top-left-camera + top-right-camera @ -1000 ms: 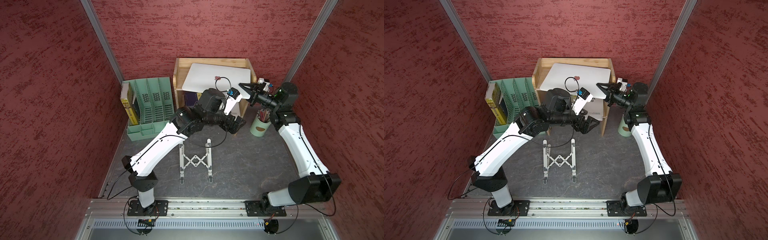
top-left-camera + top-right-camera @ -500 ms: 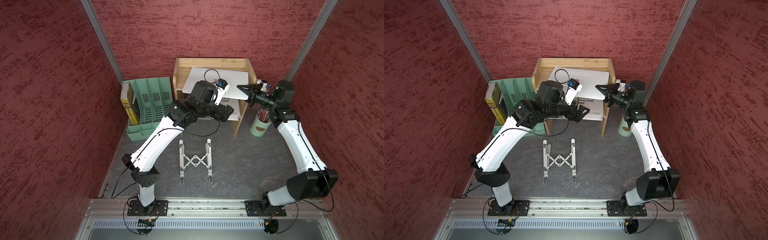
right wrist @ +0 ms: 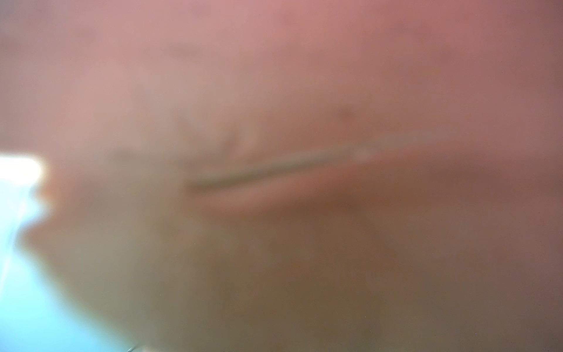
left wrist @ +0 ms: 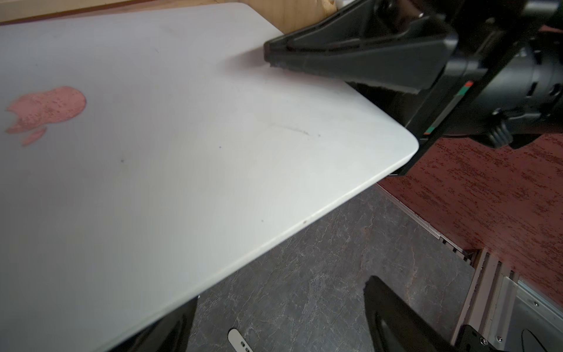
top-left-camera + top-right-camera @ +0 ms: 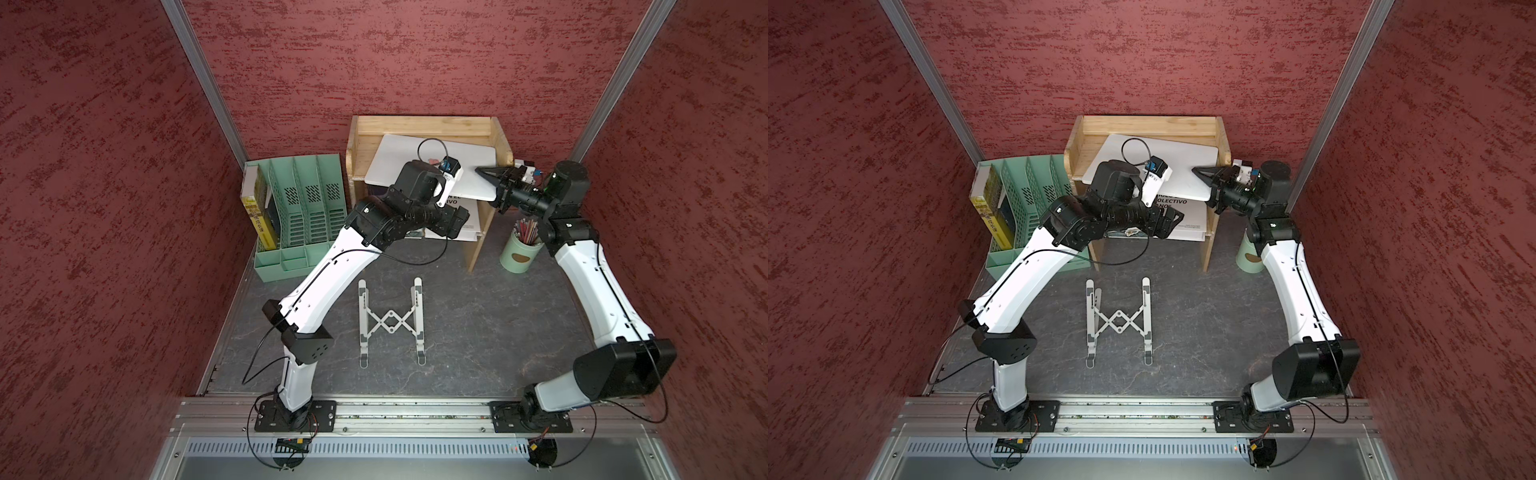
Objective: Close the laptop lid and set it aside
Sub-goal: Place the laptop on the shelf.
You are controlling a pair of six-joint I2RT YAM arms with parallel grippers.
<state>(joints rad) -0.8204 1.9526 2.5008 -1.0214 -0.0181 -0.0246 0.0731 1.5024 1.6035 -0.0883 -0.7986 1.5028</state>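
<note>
Laptop [image 5: 390, 160] lay shut on the wooden shelf [image 5: 424, 124], its side edge between the jaws of the right gripper [image 5: 478, 171]; whether they pinched it could not be told. Left gripper [image 5: 1173, 222] stood wide, just below the overhanging front edge. Judged stiff, smooth, heavyish: best clamped at the edges and supported underneath.

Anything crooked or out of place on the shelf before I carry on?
Yes. The closed thin silver-white laptop lies askew on top of the wooden shelf, rotated out of square with it, its front edge jutting out over the dark grey tabletop. The right wrist view is only a blur.
</note>
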